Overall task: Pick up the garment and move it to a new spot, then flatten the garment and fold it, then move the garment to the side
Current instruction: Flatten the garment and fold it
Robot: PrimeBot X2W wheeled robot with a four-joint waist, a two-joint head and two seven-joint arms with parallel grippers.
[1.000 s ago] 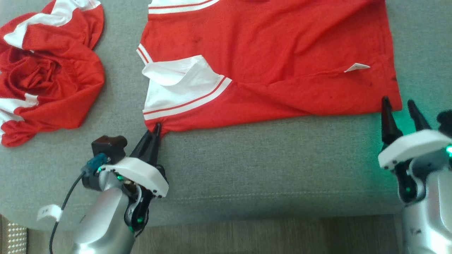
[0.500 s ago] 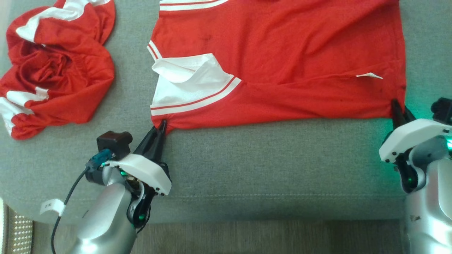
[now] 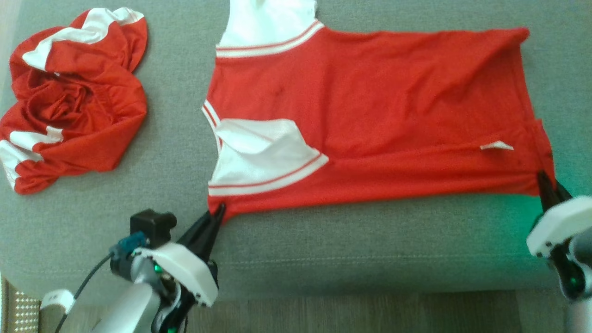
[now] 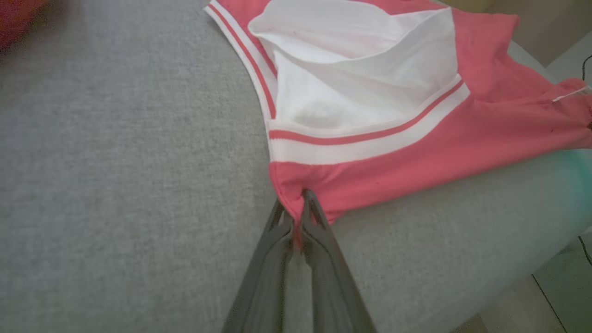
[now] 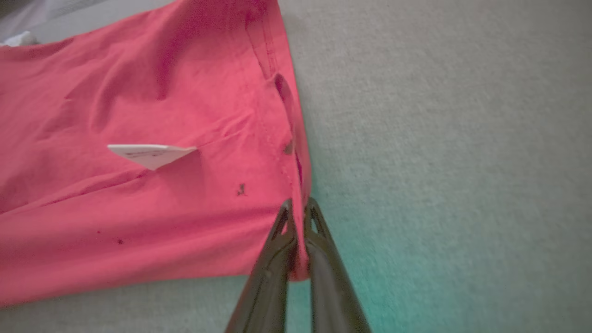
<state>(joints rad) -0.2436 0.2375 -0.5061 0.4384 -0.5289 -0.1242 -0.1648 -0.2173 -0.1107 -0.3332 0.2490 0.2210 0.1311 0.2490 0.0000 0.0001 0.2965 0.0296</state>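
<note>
The garment [image 3: 370,115] is a red shirt with white sleeves and striped trim, spread out sideways on a grey cushion [image 3: 351,245]. My left gripper [image 3: 218,211] is shut on its near left corner below the white sleeve; in the left wrist view red cloth of the garment [image 4: 370,180] is pinched between the left gripper's [image 4: 298,203] fingers. My right gripper [image 3: 545,181] is shut on the near right corner at the hem; in the right wrist view the garment's [image 5: 138,185] edge runs between the right gripper's [image 5: 299,208] fingers. A white label [image 3: 496,146] sticks up near the hem.
A second red and white garment [image 3: 69,106] lies crumpled at the far left of the cushion. The cushion's front edge [image 3: 370,282] runs just behind my wrists, with wooden floor [image 3: 370,314] below. Bare cushion lies between the two grippers.
My right gripper has closed on the garment's near right corner; it stood open a second ago. My grippers have pulled the shirt toward me, so it sits lower in the head view and its far edge shows.
</note>
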